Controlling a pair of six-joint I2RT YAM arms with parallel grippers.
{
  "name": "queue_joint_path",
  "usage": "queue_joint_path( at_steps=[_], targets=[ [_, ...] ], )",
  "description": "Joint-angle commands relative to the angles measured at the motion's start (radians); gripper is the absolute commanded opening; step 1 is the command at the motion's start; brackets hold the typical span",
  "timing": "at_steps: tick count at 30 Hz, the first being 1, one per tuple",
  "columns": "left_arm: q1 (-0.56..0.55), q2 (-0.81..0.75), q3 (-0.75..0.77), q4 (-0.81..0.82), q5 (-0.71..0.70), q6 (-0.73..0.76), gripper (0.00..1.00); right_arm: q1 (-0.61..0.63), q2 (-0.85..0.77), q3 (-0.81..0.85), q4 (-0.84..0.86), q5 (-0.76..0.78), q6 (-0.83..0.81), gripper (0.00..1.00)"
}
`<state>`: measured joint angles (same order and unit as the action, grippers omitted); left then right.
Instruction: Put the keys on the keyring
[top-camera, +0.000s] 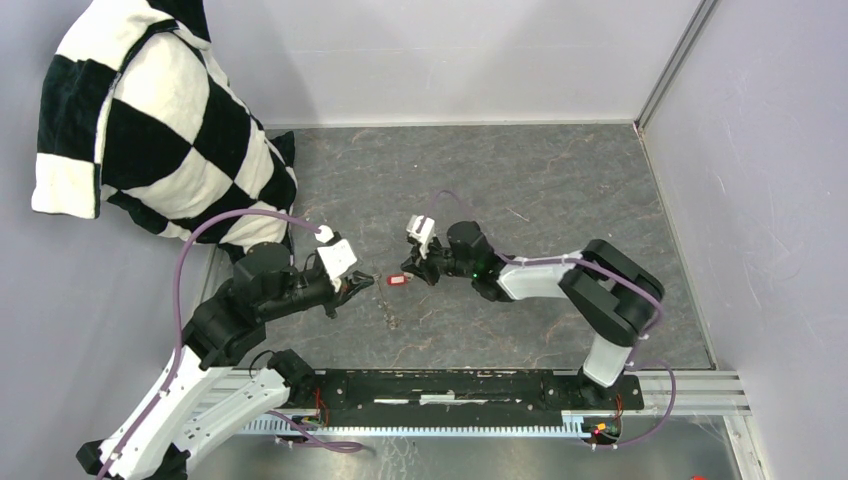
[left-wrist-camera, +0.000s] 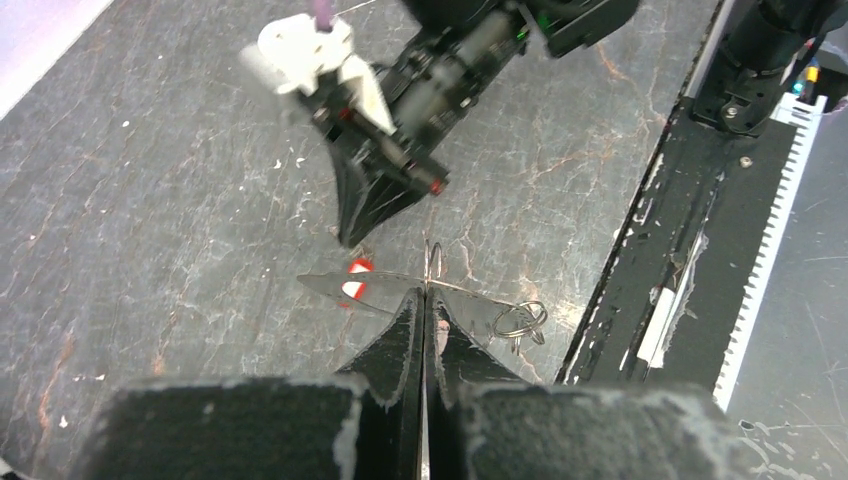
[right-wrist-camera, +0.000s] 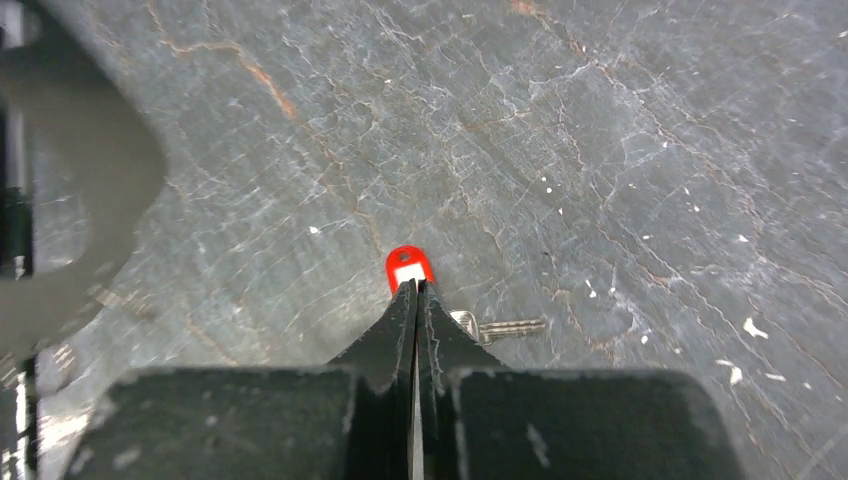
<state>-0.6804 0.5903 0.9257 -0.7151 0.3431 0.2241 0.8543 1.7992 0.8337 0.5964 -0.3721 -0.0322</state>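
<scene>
My left gripper (top-camera: 362, 284) (left-wrist-camera: 427, 290) is shut on the keyring (left-wrist-camera: 375, 288), a thin silvery loop held edge-on well above the table. A small split ring (left-wrist-camera: 520, 320) with a bit of metal shows at the loop's right end; I cannot tell if it hangs there or lies on the table. My right gripper (top-camera: 418, 277) (right-wrist-camera: 415, 285) is shut beside the red tag (right-wrist-camera: 409, 268) (top-camera: 398, 281). Its silver key (right-wrist-camera: 505, 327) sticks out to the right under the fingers. The tag sits just beyond the loop (left-wrist-camera: 357, 268). No black-headed key shows clearly.
A black and white checkered pillow (top-camera: 150, 130) leans in the far left corner. Grey walls close the back and right. The black mounting rail (top-camera: 470, 390) runs along the near edge. Small dark bits (top-camera: 390, 320) lie on the table below the grippers.
</scene>
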Motion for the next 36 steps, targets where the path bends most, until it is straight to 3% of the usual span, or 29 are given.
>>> queue_joint_path(
  at_steps=[1, 8, 12, 16, 22, 36],
  targets=[
    [-0.001, -0.020, -0.004, 0.002, -0.049, -0.018, 0.02, -0.004, -0.138, -0.087, 0.078, -0.012, 0.020, 0.01],
    [-0.001, -0.029, 0.003, 0.004, -0.085, -0.007, 0.02, -0.004, -0.252, -0.156, 0.034, 0.047, 0.031, 0.01],
    [-0.001, -0.014, 0.027, 0.009, -0.156, 0.060, 0.02, 0.000, -0.223, -0.168, 0.029, 0.080, 0.056, 0.28],
    [-0.001, -0.004, 0.042, 0.006, -0.205, 0.129, 0.02, 0.020, -0.156, -0.152, 0.050, 0.092, 0.040, 0.37],
    [-0.001, 0.008, 0.024, -0.017, -0.224, 0.146, 0.02, 0.022, -0.033, -0.077, 0.077, 0.090, 0.041, 0.38],
    [-0.001, 0.020, 0.016, -0.024, -0.213, 0.141, 0.02, 0.022, 0.092, -0.008, 0.081, 0.057, 0.045, 0.25]
  ],
)
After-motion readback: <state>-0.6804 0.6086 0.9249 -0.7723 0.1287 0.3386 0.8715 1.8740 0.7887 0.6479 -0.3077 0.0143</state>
